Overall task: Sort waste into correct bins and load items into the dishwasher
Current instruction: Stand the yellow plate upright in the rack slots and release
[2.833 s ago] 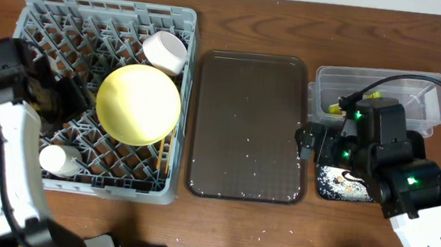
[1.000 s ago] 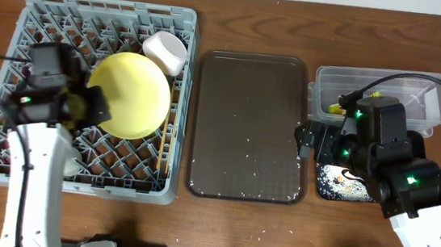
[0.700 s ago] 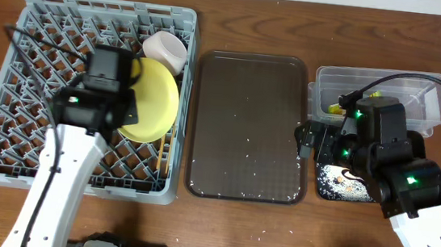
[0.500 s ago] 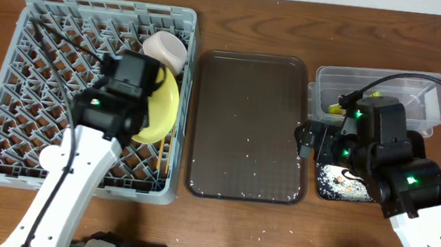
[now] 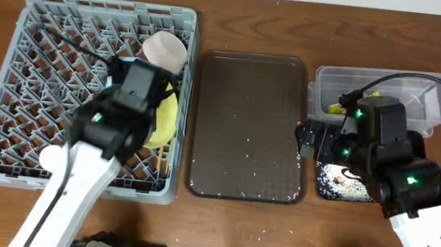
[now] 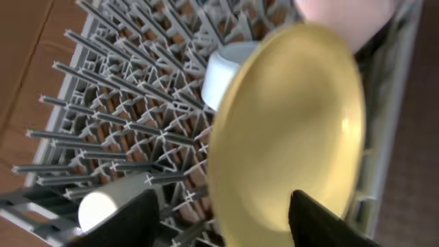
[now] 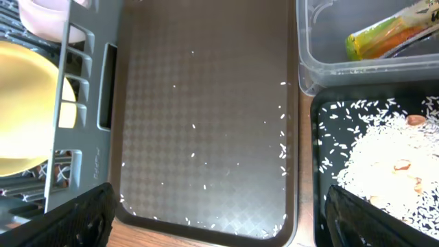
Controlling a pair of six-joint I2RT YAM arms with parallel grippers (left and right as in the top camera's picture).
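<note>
The grey dish rack (image 5: pixel 29 8) fills the left. The yellow plate (image 5: pixel 166 118) stands on edge against its right side; in the left wrist view the plate (image 6: pixel 288 123) faces the camera. My left gripper (image 6: pixel 226 230) is open, its fingers on either side of the plate's lower edge. A small white bowl (image 5: pixel 165 49) lies at the rack's back right, and a pale bowl (image 6: pixel 226 72) sits behind the plate. My right gripper (image 7: pixel 226 226) is open and empty over the right part of the dark-brown tray. The wrapper (image 7: pixel 391 34) lies in the clear tub (image 5: pixel 439 88). Rice fills the black tray (image 7: pixel 322 110).
The dark-brown serving tray (image 5: pixel 249 126) lies between the rack and the bins, with scattered rice grains (image 7: pixel 282 147) on it. A white cylinder (image 5: pixel 51 158) lies in the rack's front left. The chopsticks and the tissue cannot be made out.
My left arm has swung from the rack's left side to its right. The yellow plate went from lying flat to standing on edge by the rack's right wall. The right arm has not moved.
</note>
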